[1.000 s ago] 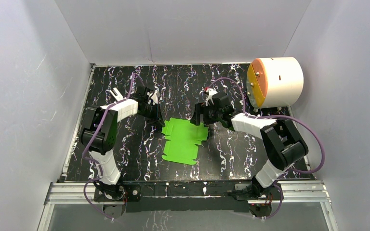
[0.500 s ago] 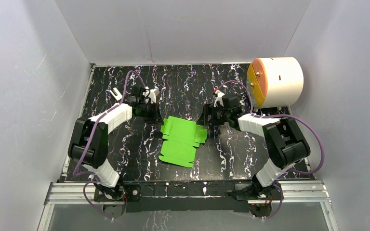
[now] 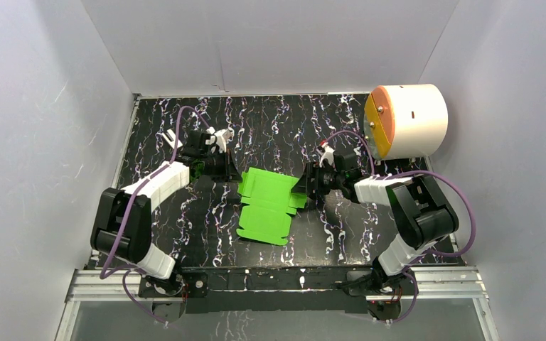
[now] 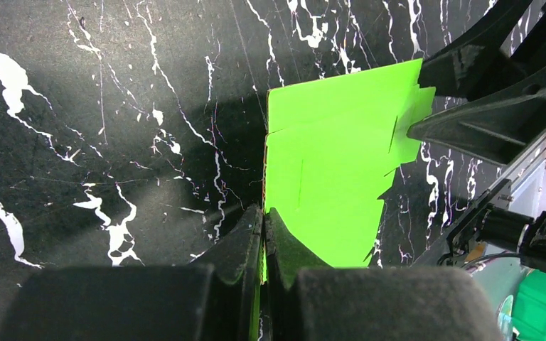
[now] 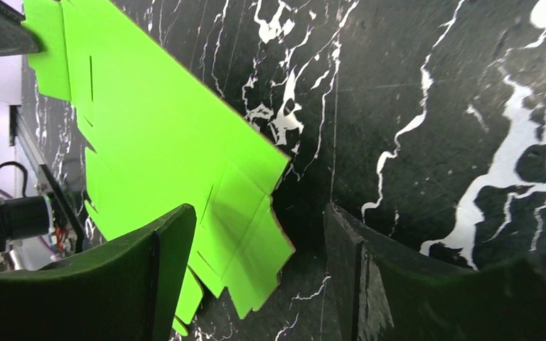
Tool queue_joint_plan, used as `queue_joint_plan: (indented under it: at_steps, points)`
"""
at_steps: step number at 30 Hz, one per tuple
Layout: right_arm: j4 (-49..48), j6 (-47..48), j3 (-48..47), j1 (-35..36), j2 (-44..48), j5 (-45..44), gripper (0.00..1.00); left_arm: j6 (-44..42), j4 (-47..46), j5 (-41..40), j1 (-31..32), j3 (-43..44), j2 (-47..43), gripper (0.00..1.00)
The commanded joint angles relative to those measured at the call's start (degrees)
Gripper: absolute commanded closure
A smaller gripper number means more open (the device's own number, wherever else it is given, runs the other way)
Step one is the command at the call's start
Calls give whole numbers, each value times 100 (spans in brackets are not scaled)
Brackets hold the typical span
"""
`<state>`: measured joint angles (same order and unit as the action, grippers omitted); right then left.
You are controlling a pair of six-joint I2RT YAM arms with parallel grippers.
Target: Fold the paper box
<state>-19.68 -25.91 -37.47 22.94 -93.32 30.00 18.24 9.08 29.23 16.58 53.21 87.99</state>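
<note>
On the marbled bench (image 3: 341,234), near its middle, our left hand (image 4: 261,217) pinches the paper box (image 3: 264,206) by its left edge while our right hand (image 5: 259,217) stands spread astride its right side, so we risk tearing it by uneven pulls.

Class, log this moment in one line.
task: fold paper box | left jaws: shut on its far-left edge | right jaws: open, right edge between them | state: unfolded sheet
</note>
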Motion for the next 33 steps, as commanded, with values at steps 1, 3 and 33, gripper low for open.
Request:
queue_joint_plan:
  at_steps: [1,3,33]
  points:
    - [-614,-141,147,-16,164,465,28,218,-212,134,-15,-105,-316,100]
    - [-759,-161,192,-10,163,598,34,295,-272,144,-15,-155,-321,100]
    - [-1562,14,218,-21,231,1646,92,404,-394,43,-331,373,-211,61]
